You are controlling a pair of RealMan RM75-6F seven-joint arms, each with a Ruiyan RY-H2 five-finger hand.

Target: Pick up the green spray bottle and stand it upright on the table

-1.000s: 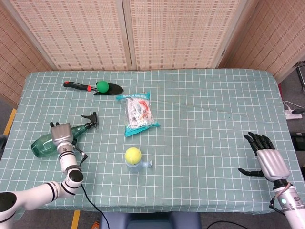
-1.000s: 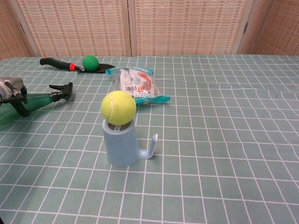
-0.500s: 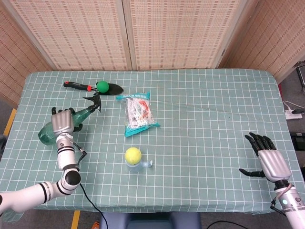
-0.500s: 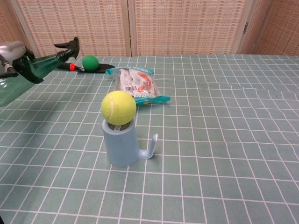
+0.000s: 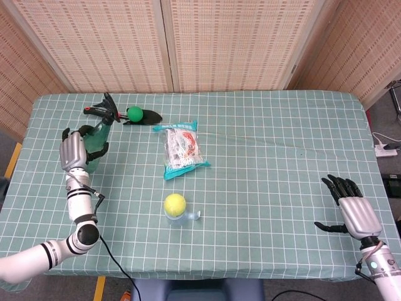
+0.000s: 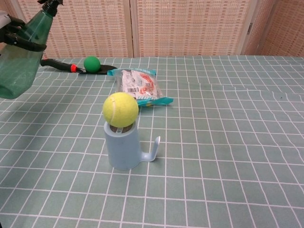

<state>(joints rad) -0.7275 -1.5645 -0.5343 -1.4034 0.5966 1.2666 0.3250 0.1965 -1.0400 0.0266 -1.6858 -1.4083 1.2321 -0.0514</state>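
My left hand [image 5: 73,150] grips the green spray bottle [image 5: 96,138] around its body and holds it off the table at the left side. The bottle [image 6: 21,61] is tilted, close to upright, with its black nozzle [image 5: 104,105] up and leaning toward the far side. In the chest view only dark fingers [image 6: 23,43] wrapped around the bottle show at the top left. My right hand [image 5: 349,210] rests open above the table's near right corner, fingers spread, holding nothing.
A yellow tennis ball [image 5: 175,203] sits on a light blue cup [image 6: 124,147] at the front centre. A snack packet [image 5: 182,149] lies mid-table. A trowel with a black blade and red-black handle [image 5: 103,113] and a green ball [image 5: 135,113] lie at the far left.
My left hand has lifted the bottle from lying on the table and swung it from flat toward upright, nozzle rising. The right hand has not moved.
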